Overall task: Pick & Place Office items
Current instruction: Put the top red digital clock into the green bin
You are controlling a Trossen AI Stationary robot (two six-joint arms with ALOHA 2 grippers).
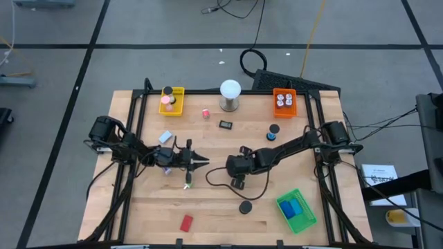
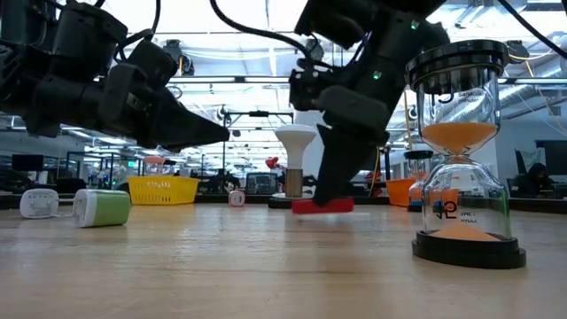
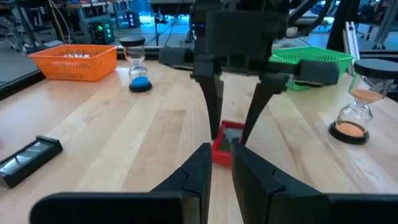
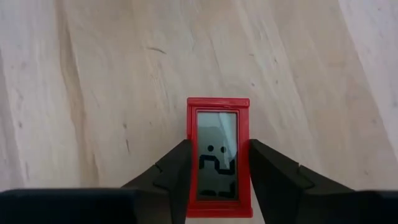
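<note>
A red flat block with a small grey screen [image 4: 218, 155] lies near the table's middle; it also shows as the red block [image 2: 322, 206] in the low view. My right gripper [image 1: 235, 168] stands over it, pointing down, shut on it. My left gripper [image 1: 205, 162] hovers level just left of it, pointing at it. Its fingers [image 3: 198, 171] are open by a narrow gap and hold nothing. Another red block [image 1: 186, 223] lies near the near edge, and a black flat piece [image 1: 226, 124] lies farther back. A green-and-white piece [image 2: 102, 208] rests on the table. My right gripper pinches the red block by its two long side edges [image 4: 190, 168], one finger on each side. The fingers come from above, pointing down, and lie along the block. The block is flat and level at table height [image 2: 322, 206]; whether it rests on the wood, I cannot tell.
A yellow tray [image 1: 172, 100] and an orange tray [image 1: 284, 102] sit at the far edge with a white ball on a metal base [image 1: 230, 93] between them. A green tray [image 1: 297, 209] holds blue blocks near right. An orange hourglass [image 2: 461, 151] and a blue hourglass [image 1: 274, 130] stand nearby.
</note>
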